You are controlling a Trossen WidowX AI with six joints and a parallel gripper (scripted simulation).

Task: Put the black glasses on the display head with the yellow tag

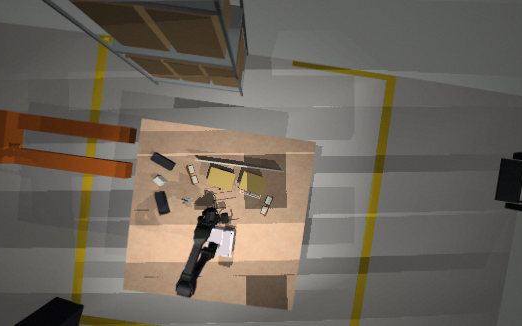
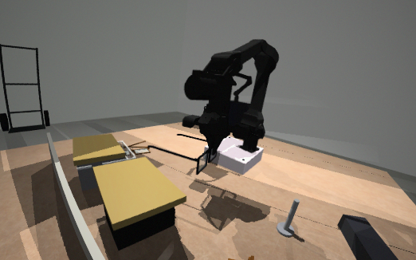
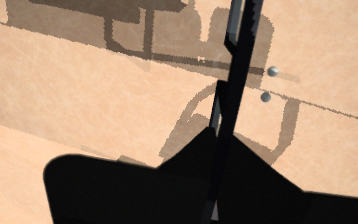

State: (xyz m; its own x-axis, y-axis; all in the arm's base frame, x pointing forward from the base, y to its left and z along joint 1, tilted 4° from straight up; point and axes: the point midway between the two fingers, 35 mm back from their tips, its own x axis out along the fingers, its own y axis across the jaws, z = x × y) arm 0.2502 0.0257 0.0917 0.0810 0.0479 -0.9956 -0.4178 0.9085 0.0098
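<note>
The black glasses (image 2: 198, 161) (image 3: 241, 70) hang in my gripper (image 2: 213, 147) (image 3: 214, 136), which is shut on the front frame. They are above the table, with both temples pointing toward the display heads. The two display heads show mainly as yellow-topped blocks. One block (image 2: 139, 191) (image 1: 220, 178) has a black body and no glasses visible on it. The other block (image 2: 99, 147) (image 1: 253, 182) has a grey body, and a white frame (image 2: 128, 150) shows at its front. The faces, noses and ears, and any separate yellow tag, cannot be made out.
A thin upright panel (image 1: 242, 163) (image 2: 64, 179) stands behind the blocks. A white box (image 1: 227, 242) (image 2: 238, 159) is beside the arm. A grey peg stand (image 2: 292, 217), dark cases (image 1: 163, 161) (image 1: 162, 202) and brown-framed glasses (image 1: 195, 179) (image 1: 264, 210) are on the table.
</note>
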